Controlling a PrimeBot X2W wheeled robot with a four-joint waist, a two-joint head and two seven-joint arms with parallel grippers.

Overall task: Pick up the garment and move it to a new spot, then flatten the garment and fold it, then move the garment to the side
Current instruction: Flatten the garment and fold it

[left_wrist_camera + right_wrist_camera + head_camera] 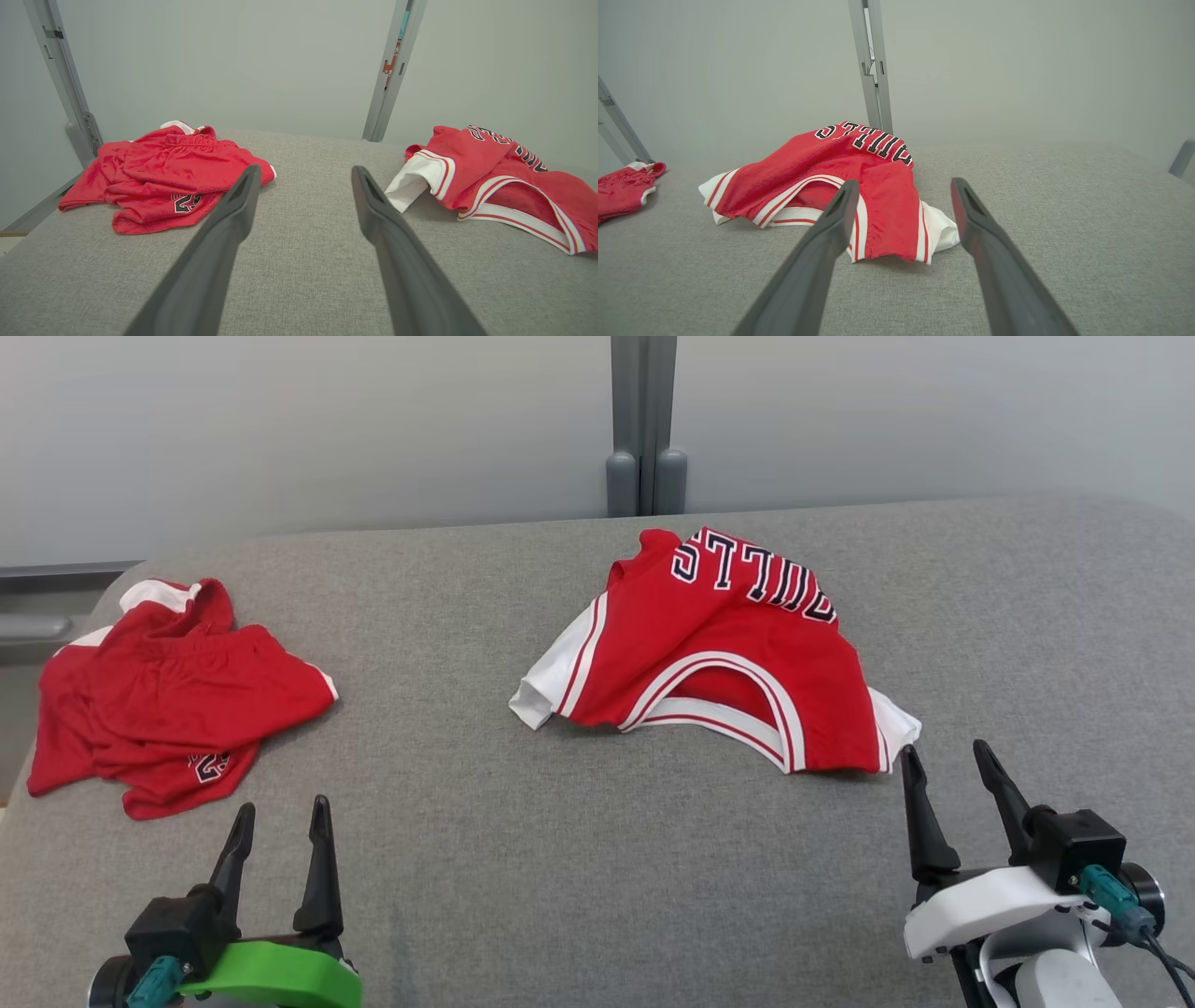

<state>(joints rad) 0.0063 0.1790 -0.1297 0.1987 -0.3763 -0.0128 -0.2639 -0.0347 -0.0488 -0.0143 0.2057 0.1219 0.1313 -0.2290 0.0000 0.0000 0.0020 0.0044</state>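
Observation:
A crumpled red jersey with white sleeves and black lettering lies right of centre on the grey table; it also shows in the left wrist view and the right wrist view. My right gripper stands open just in front of the jersey's right white sleeve, apart from it; in the right wrist view its left finger overlaps the jersey's neckline. My left gripper is open near the front left, empty, and in its wrist view it points at bare table.
A second red garment, bunched up, lies at the table's far left edge, also in the left wrist view. A grey post stands behind the table against the pale wall. Bare grey surface spreads between the two garments.

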